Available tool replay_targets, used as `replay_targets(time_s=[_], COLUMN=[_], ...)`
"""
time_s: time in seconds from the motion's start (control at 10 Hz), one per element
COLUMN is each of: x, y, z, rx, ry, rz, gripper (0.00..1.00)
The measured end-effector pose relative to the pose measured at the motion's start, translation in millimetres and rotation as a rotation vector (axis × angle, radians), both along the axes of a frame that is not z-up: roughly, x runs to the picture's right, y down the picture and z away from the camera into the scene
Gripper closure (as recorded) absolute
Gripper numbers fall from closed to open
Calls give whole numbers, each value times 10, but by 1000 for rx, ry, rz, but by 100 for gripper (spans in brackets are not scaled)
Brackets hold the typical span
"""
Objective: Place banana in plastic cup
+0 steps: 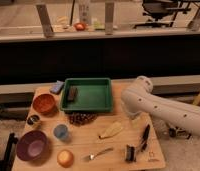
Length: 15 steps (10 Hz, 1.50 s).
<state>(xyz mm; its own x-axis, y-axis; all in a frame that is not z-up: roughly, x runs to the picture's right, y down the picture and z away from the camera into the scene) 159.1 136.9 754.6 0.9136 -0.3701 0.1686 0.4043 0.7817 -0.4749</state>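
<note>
The pale yellow banana [111, 130] lies free on the wooden table [158, 157], right of centre. To its left stands the small light blue-grey plastic cup [61, 132], upright and about two hand widths away. My white arm [143, 102] reaches in from the right, its rounded elbow hanging above the table just behind the banana. My gripper is hidden from this view, somewhere beyond the arm, open, with nothing of the task in it.
A green tray [64, 97] holding a dark bar sits at the back centre. An orange bowl [44, 103], a dark cup [33, 120], a purple bowl [32, 145] and an orange fruit [65, 158] fill the left side. A fork [99, 154] and black tools [143, 137] lie at the front.
</note>
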Motion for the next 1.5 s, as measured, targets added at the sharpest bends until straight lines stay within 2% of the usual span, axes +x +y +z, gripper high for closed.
replay_targets(time_s=[0.5, 0.9, 1.5], x=[-346, -580, -660], y=[52, 64, 74], z=[149, 262, 490], rx=[-3, -27, -60], ry=[-65, -106, -147], rz=[-37, -62, -56], gripper=[20, 20, 20])
